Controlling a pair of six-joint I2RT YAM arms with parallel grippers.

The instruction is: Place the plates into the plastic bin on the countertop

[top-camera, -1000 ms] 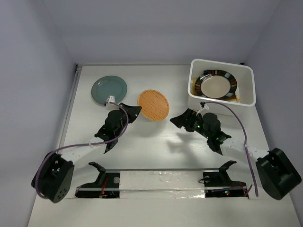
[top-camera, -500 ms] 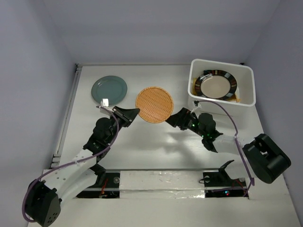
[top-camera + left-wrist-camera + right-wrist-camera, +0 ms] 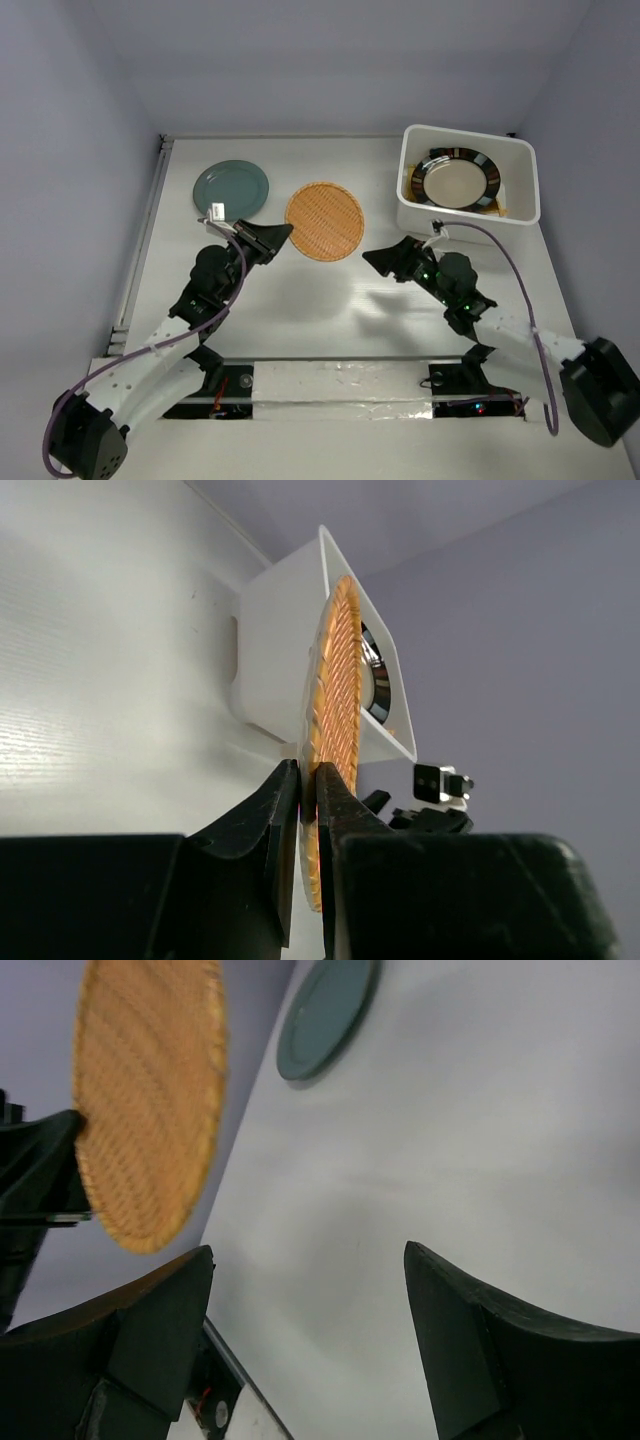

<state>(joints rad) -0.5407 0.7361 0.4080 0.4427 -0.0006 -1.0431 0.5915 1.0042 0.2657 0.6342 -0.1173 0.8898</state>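
Pale lilac walls (image 3: 320,60) close in the white countertop (image 3: 330,320) on the left, far and right sides, and a metal rail (image 3: 150,230) runs along its left edge. The plastic bin (image 3: 468,132) sits in the far right corner, its right wall close to the lilac wall and its far wall close to the countertop's far edge. Inside it a dark-rimmed cream plate (image 3: 458,182) lies tilted, with a bit of yellow showing beneath its near right edge.

The left arm reaches from the near left corner toward the middle. The right arm reaches in from the near right corner. The widest open stretch of white surface lies between the two arms, from the taped strip at the near edge up to the plates.

The orange woven plate (image 3: 324,221) is at the far middle, between the teal plate and the bin, held by its near left edge. In the right wrist view it stands against the wall, above the surface. A band of bare countertop separates its right edge from the bin's left wall.

The teal plate (image 3: 231,188) lies flat at the far left, near the rail and just apart from the orange plate.

The left gripper (image 3: 308,780) is pinched on the orange plate's rim, one finger on each face. The right gripper (image 3: 308,1250) hangs with its fingers spread wide, holding nothing, near the gap between the orange plate and the bin.
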